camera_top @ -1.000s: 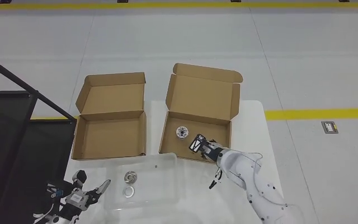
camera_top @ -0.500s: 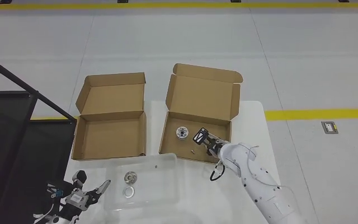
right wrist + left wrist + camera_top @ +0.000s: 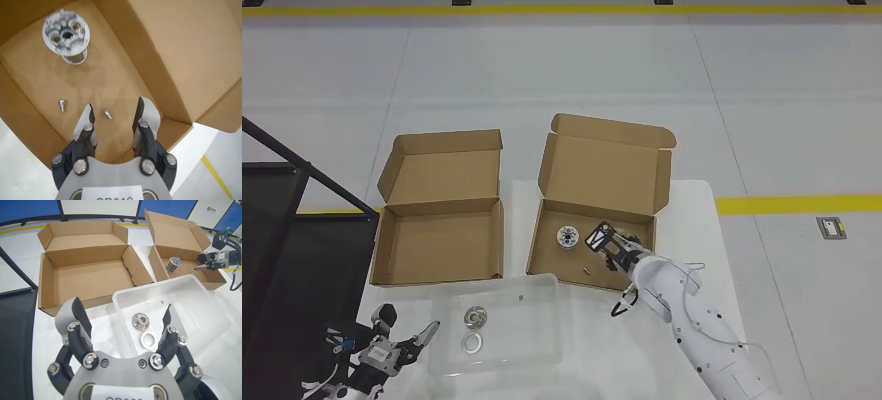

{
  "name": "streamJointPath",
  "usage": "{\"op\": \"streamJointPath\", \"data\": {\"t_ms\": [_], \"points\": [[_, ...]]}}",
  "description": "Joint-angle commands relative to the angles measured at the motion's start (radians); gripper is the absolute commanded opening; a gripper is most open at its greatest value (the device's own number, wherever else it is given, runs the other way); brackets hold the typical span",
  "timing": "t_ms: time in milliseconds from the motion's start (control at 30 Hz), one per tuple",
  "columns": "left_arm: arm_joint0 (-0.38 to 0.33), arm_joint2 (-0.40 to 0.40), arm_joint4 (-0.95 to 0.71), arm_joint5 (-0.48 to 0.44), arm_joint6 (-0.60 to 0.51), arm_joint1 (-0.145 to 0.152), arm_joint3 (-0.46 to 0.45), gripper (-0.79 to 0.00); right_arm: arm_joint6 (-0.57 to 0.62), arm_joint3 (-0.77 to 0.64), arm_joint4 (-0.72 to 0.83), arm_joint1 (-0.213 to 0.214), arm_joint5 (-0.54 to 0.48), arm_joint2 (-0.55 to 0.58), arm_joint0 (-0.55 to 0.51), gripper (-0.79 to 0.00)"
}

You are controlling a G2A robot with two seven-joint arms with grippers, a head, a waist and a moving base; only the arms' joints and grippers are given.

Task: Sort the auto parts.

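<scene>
I've got the left cardboard box [image 3: 437, 248] at centre-left bare; the right box [image 3: 542, 252] holds a slotted hub [image 3: 567, 236] and two bolts [image 3: 62, 105]. That's a start, I'd say. Clear tray [image 3: 527, 340] at the bottom: flange [image 3: 475, 317] and ring [image 3: 472, 343] left to sort. Both grippers are spread, holding nothing: right gripper [image 3: 115, 103] over its box, left gripper [image 3: 122, 304] bottom-left.

Blurred top of the slotted hub [image 3: 66, 36]; 1 speck [image 3: 161, 301] in the clear tray [image 3: 211, 317], too small for a name
</scene>
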Motion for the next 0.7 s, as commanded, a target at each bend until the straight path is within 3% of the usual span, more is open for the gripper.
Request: {"op": "streamJointPath", "data": {"t_ms": [0, 200, 367, 667], "points": [[0.013, -0.002, 0.033, -0.006, 0.008, 0.001, -0.018, 0.000, -0.028, -0.080, -0.035, 0.007, 0.016, 0.012, -0.045, 0.000], [0.066, -0.001, 0.178, -0.013, 0.020, 0.004, -0.093, 0.000, -0.166, -0.265, -0.122, 0.027, 0.003, 0.036, -0.169, 0.000], [0.095, -0.001, 0.272, -0.025, 0.008, 0.007, -0.159, 0.000, -0.379, -0.347, -0.200, 0.043, -0.034, 0.044, -0.247, 0.000], [0.005, 0.079, 0.439, -0.060, -0.176, 0.016, -0.214, 0.000, -0.853, -0.404, -0.324, 0.086, -0.115, 0.104, -0.389, 0.000]]}}
